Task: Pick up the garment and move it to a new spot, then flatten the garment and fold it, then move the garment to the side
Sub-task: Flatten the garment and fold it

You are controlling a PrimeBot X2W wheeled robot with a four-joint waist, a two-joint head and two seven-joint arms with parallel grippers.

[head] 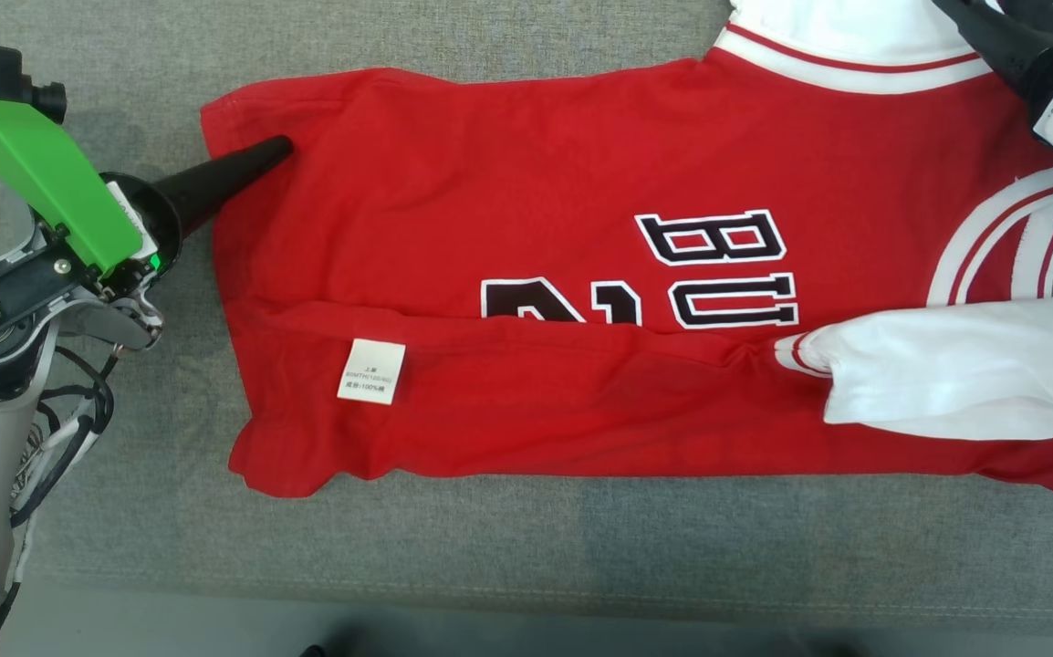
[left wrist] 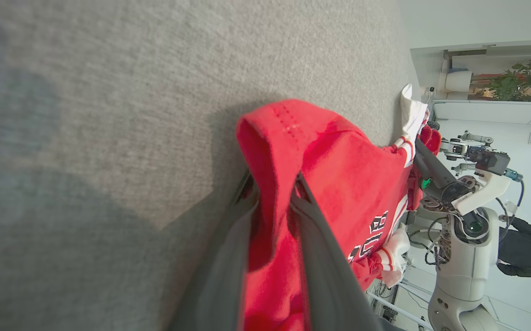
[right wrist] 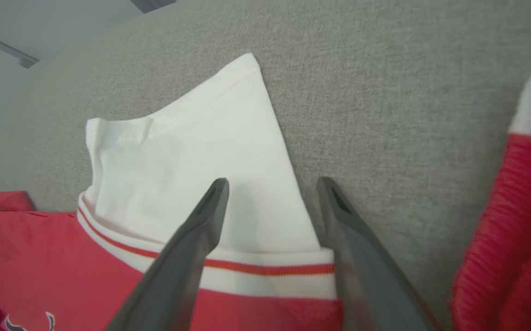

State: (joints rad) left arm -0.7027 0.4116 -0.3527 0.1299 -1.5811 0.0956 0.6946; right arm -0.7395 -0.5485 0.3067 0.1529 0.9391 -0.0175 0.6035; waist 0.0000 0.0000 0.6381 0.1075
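Note:
The garment [head: 536, 182] is a red jersey with white sleeves and black lettering, lying flat across a grey cushioned surface [head: 490, 538]. Its near long edge is folded up, showing a white care label [head: 371, 370], and one white sleeve [head: 946, 370] lies folded over it. My left gripper [head: 282, 148] is at the garment's far left corner. In the left wrist view the left gripper [left wrist: 274, 188] is closing on the raised red hem [left wrist: 270, 133]. My right gripper [right wrist: 274, 184] stands open, its fingers astride the edge of the other white sleeve [right wrist: 187, 151].
The grey surface's front edge [head: 526, 598] runs along the bottom of the head view, with pale floor below. The left wrist view shows my own body [left wrist: 463, 248], a person in dark clothing [left wrist: 525, 248] behind it and a plant [left wrist: 528, 78] on a shelf.

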